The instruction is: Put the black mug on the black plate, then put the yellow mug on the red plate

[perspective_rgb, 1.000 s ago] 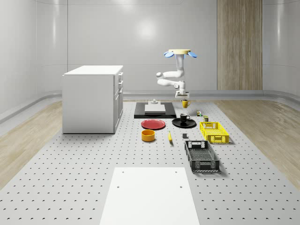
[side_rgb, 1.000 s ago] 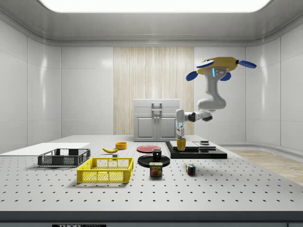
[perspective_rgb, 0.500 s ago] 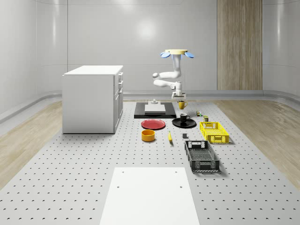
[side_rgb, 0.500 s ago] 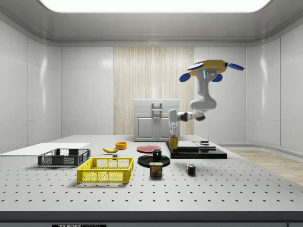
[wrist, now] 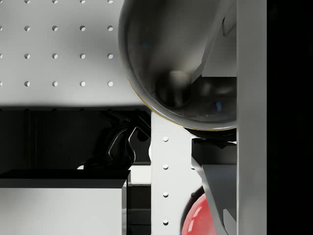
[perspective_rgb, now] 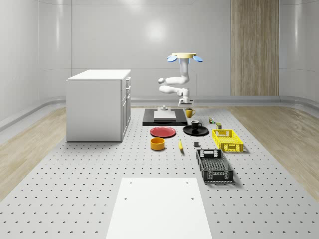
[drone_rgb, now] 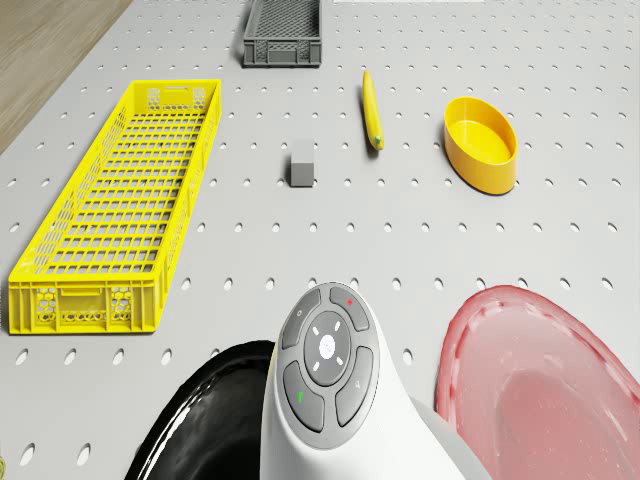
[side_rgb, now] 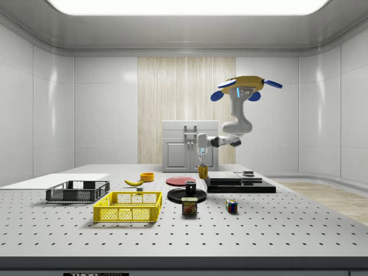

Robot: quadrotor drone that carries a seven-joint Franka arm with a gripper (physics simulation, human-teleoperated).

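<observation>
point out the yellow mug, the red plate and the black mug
yellow mug (perspective_rgb: 189,113), whole-scene view, on its body
red plate (perspective_rgb: 163,132), whole-scene view, on its middle
black mug (side_rgb: 190,187), side view, on its body

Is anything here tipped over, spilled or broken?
Nothing stands out. The black mug sits upright on the black plate. The yellow mug hangs upright in the gripper above the table, under the hovering drone. The red plate lies flat.

Drone (perspective_rgb: 183,56) hovers above the black platform's (perspective_rgb: 165,119) edge, pincer (perspective_rgb: 188,109) holding the yellow mug (perspective_rgb: 190,113) aloft; black mug (perspective_rgb: 195,124) sits on the black plate (perspective_rgb: 195,131), red plate (perspective_rgb: 163,132) alongside.
</observation>
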